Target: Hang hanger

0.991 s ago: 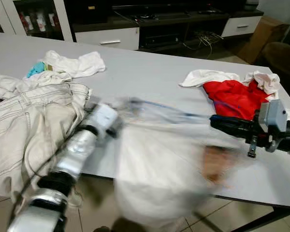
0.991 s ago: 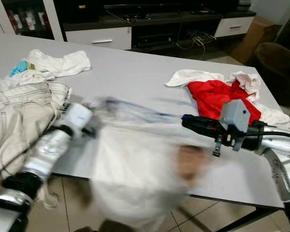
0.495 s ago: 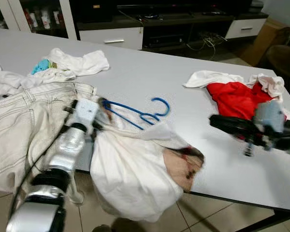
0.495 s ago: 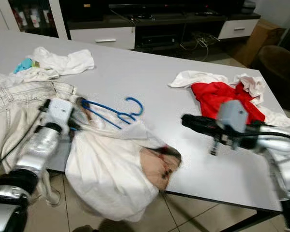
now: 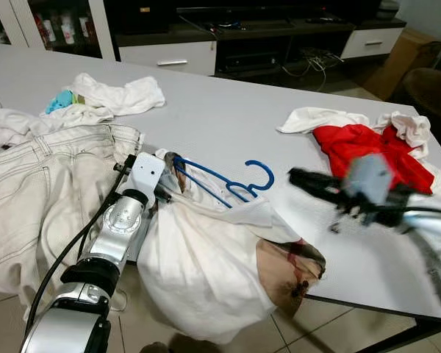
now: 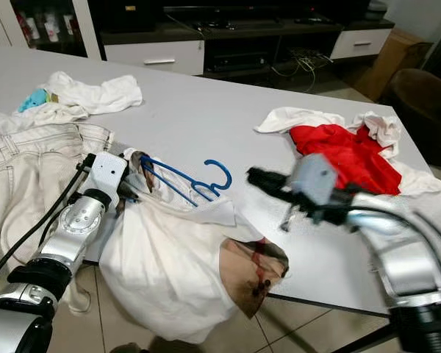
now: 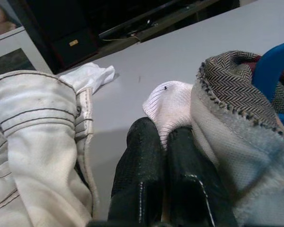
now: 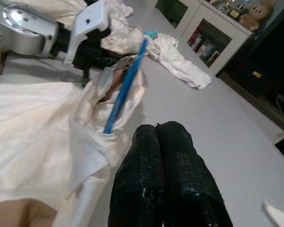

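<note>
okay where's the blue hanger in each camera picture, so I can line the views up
Left eye view: the blue hanger lies mid-table, hook toward the red garment.
Right eye view: the same, left of centre.
Left wrist view: a blue edge at the picture's right border.
Right wrist view: a blue bar running into the white garment.
Shared landmark: the white garment's collar around the hanger.

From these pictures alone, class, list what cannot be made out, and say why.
1. Blue hanger: its lower bar is tucked inside the white garment, head views.
2. Right gripper: motion-blurred, head views.
3. Left gripper: what its shut fingers pinch is hidden by cloth, left wrist view.
</note>
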`<state>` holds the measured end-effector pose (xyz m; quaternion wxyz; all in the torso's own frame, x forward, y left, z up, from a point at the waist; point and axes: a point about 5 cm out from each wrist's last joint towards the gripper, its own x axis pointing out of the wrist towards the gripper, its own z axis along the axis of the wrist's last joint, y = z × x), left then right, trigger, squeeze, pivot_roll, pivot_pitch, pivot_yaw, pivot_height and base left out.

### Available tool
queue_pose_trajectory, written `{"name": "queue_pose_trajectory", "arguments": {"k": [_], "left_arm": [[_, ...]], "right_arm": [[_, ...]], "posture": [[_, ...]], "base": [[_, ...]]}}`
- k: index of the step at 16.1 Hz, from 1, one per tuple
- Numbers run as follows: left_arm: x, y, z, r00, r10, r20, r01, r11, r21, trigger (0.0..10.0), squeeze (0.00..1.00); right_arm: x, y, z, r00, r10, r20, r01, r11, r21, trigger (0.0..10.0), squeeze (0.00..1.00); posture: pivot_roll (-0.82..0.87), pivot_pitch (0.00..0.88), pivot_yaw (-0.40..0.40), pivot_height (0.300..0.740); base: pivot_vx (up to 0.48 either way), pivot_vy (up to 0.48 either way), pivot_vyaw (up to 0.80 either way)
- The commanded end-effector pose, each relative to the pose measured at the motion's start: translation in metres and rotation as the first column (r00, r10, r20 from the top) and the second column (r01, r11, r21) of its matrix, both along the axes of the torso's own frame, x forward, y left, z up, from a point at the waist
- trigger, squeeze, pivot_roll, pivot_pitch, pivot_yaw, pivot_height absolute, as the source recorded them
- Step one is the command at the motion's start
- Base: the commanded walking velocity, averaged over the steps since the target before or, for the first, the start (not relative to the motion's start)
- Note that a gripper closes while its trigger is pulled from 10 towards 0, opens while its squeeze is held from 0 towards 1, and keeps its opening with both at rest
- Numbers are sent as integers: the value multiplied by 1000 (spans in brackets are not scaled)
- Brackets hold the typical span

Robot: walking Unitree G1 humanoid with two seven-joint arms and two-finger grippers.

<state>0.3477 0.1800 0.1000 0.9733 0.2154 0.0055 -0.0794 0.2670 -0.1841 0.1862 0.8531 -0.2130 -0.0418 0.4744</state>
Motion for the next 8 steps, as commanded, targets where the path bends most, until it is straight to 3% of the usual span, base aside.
{"name": "queue_pose_trajectory", "arguments": {"k": [1, 5, 8], "left_arm": [[3, -7, 5, 999, -29, 16, 29, 1000, 3, 0, 0], [1, -6, 3, 999, -32, 14, 32, 999, 3, 0, 0], [1, -6, 3, 999, -32, 13, 32, 999, 2, 0, 0]], "right_arm": [[0, -1, 2, 1000, -24, 9, 24, 1000, -19, 10000, 0], [2, -22, -2, 991, -131, -6, 131, 990, -59, 10000, 0], [-2, -28, -2, 989, -146, -22, 144, 988, -59, 10000, 0]], "posture": [[-18, 0, -44, 740], [-17, 0, -43, 740], [-19, 0, -41, 740]], "base": [[0, 0, 0], [0, 0, 0], [0, 0, 0]]}}
